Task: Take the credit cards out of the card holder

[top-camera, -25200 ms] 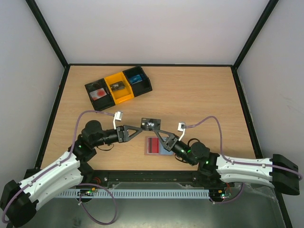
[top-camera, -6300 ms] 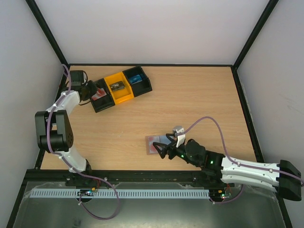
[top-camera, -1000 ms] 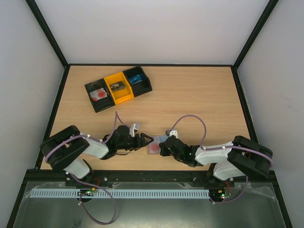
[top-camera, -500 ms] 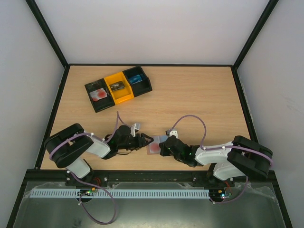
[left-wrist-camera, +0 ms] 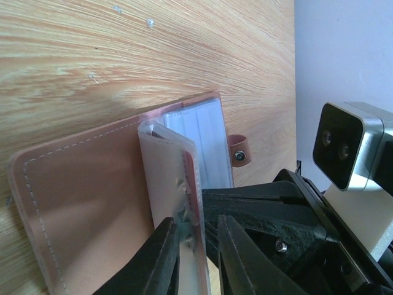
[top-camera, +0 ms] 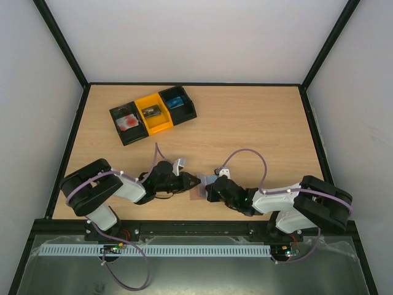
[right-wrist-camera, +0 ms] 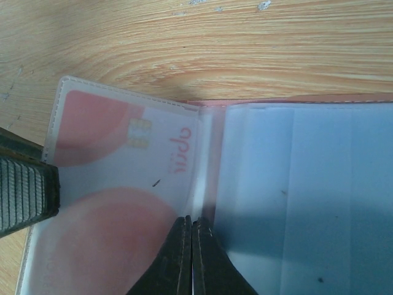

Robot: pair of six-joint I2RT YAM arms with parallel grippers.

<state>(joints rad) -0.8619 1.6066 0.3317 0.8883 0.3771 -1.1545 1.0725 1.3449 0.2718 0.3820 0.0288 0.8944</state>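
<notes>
The brown card holder [top-camera: 198, 193] lies open on the table between both grippers; its leather flap [left-wrist-camera: 80, 203] is flat. One clear sleeve [left-wrist-camera: 166, 172] stands upright with a red credit card [right-wrist-camera: 123, 160] inside. My left gripper [left-wrist-camera: 196, 222] straddles that sleeve's edge, jaws narrowly apart, one finger against the plastic and a thin gap at the other. My right gripper [right-wrist-camera: 191, 222] is shut, its tips on the fold beside the pale inner pockets [right-wrist-camera: 295, 184]. Whether it pinches a sheet does not show. From above, the left gripper [top-camera: 196, 183] and the right gripper [top-camera: 208, 192] almost meet.
A row of black and yellow bins [top-camera: 153, 114] sits at the back left, each with a card in it. The right wrist camera housing [left-wrist-camera: 350, 147] is close behind the holder. Black frame posts border the table [top-camera: 258, 123].
My left gripper has moved right onto the holder and its jaws have narrowed around the raised sleeve. The right arm has moved down.
</notes>
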